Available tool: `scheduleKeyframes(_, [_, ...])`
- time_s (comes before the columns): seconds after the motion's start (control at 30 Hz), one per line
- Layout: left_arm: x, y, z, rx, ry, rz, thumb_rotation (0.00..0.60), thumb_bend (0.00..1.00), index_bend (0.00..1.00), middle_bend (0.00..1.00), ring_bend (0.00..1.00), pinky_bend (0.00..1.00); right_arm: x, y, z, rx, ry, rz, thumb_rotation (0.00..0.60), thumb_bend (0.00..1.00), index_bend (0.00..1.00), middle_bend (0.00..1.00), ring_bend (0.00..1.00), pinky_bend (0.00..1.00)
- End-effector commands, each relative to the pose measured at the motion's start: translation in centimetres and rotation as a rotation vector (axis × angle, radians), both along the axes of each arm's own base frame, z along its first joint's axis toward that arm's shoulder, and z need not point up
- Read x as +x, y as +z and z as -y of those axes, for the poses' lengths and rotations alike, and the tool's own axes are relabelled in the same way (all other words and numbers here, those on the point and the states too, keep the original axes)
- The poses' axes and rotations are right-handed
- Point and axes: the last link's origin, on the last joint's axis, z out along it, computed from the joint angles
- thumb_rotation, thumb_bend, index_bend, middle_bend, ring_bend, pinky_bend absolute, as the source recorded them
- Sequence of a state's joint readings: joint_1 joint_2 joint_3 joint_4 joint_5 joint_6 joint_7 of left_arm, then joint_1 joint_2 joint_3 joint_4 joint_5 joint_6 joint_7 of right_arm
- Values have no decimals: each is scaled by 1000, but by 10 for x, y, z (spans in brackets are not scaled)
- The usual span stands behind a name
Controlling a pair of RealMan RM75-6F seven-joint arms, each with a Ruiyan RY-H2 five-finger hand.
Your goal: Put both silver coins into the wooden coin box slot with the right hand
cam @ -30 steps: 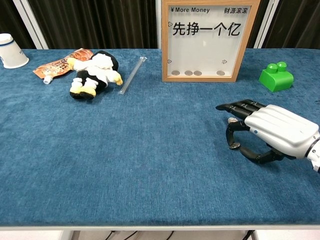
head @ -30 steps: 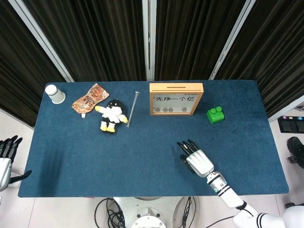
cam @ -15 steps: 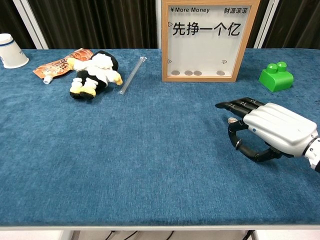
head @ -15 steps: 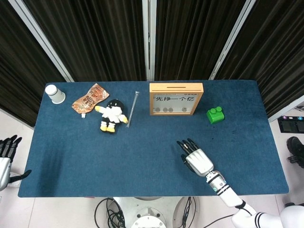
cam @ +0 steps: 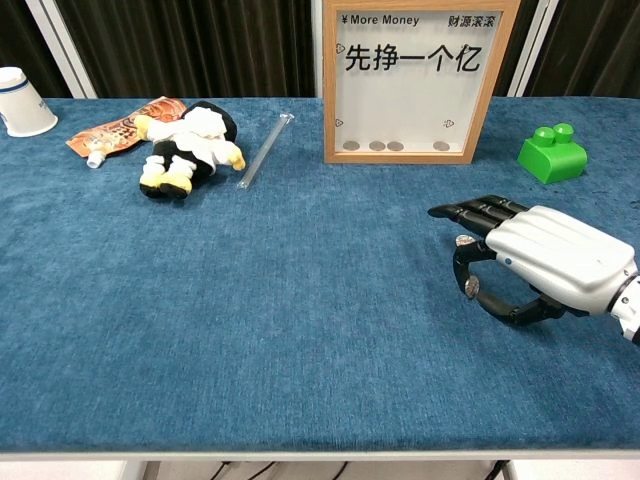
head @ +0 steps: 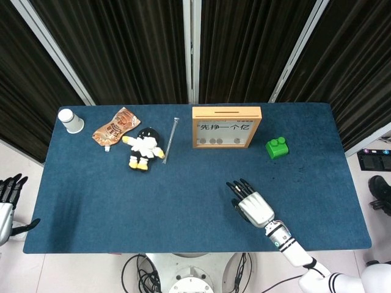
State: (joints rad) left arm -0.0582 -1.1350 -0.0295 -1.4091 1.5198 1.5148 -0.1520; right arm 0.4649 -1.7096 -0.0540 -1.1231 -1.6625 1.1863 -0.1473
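The wooden coin box stands upright at the table's far middle, its slot on top; several coins lie behind its window. My right hand hovers palm down at the front right, fingers stretched toward the box, thumb and index finger curled underneath. One silver coin lies on the cloth just under the fingertips. A second small silver disc sits against the thumb tip, pinched between it and the curled index finger. My left hand hangs off the table's left edge, fingers spread, holding nothing.
A green block sits right of the box. At the far left are a plush doll, a clear straw, a snack pouch and a white cup.
The right hand's thumb swung right and then back left beneath the palm, and the silver disc at its tip moved with it. The fingers barely shifted. The left hand stayed still.
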Motion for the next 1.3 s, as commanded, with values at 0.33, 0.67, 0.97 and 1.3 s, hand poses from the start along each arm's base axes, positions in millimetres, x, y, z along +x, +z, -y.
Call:
scheduleKeyframes(0.33, [1,0,0,-2,-4,-1,600,68,54,0,0,0,2,4,0,-9,5,5,600,327,468,0,0,0])
scheduleKeyframes(0.67, [1,-1,0,-3,-11,1,600,68,54,0,0,0,2,5,0,-16,5,11,600,327,524,0,0,0])
scheduleKeyframes(0.97, [2,-1,0,-4,-16,1,600,68,54,0,0,0,4,7,0,-21,7,17,600,324,533,0,0,0])
scheduleKeyframes(1.3, [2,-1,0,-5,-14,0,600,68,54,0,0,0,3,9,0,-25,3,19,600,325,623,1,0,0])
